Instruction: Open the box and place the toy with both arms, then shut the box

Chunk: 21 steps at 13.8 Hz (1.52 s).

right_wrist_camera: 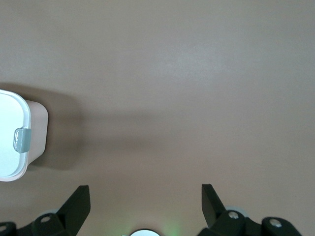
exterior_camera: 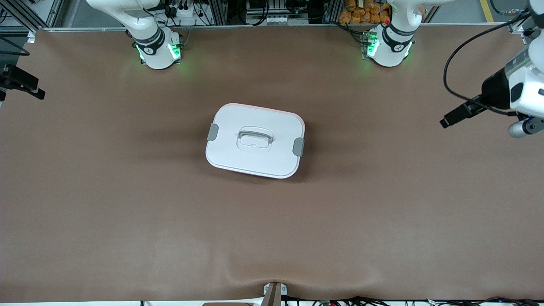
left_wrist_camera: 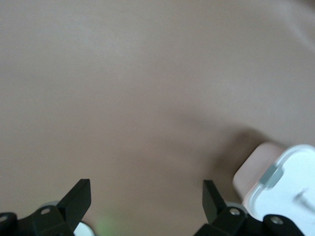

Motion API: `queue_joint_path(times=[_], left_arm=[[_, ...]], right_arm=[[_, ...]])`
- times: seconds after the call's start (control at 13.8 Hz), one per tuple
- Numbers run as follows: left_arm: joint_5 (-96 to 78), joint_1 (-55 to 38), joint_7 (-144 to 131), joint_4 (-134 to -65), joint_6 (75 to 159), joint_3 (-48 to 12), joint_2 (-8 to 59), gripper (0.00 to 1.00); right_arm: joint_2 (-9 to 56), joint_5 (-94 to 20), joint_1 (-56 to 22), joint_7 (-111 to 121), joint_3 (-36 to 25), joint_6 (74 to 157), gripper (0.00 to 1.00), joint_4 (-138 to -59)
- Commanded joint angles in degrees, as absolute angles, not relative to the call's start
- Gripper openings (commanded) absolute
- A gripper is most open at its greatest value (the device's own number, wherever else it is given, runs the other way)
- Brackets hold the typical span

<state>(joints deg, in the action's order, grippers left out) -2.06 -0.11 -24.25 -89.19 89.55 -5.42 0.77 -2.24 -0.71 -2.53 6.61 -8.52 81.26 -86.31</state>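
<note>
The box (exterior_camera: 255, 140) sits mid-counter (exterior_camera: 127, 212), lid (exterior_camera: 272, 163) on and both grey clips (exterior_camera: 213, 132) down, slightly askew to the bases, but each arm can likely reach one clip (no toy shows). Left gripper (left_wrist_camera: 146, 196) hangs over bare counter toward its own end from the box, fingers (left_wrist_camera: 78, 196) spread wide, holding nothing. Right gripper (right_wrist_camera: 145, 199) likewise, fingers (right_wrist_camera: 78, 200) released and empty.

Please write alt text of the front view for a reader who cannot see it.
A closed box with a white lid and two grey side clips sits mid-table on brown cloth. Both arms' bases stand along the table's top edge; the left gripper hangs over the left arm's end, and no toy is visible.
</note>
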Motion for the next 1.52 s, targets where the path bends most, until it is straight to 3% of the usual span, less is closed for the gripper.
queue_joint_path(times=[0.0,0.29,1.45], left_arm=[[-1.9,-0.2,-14.0,-90.7,88.3,-4.6,-1.3,1.0],[4.5,-0.4,-1.6,-90.4,85.4,-5.3,-1.1,1.0],[2.4,-0.3,-3.6,-90.4,86.3,-5.3,-0.6,1.0]], right_arm=[[-2.8,-1.1,-2.9,6.9,-8.9,80.9,1.0,-86.5],[-2.8,-1.2,-2.6,6.9,-8.9,80.9,1.0,-86.5],[-2.8,-1.2,-2.5,6.9,-8.9,80.9,1.0,-86.6]])
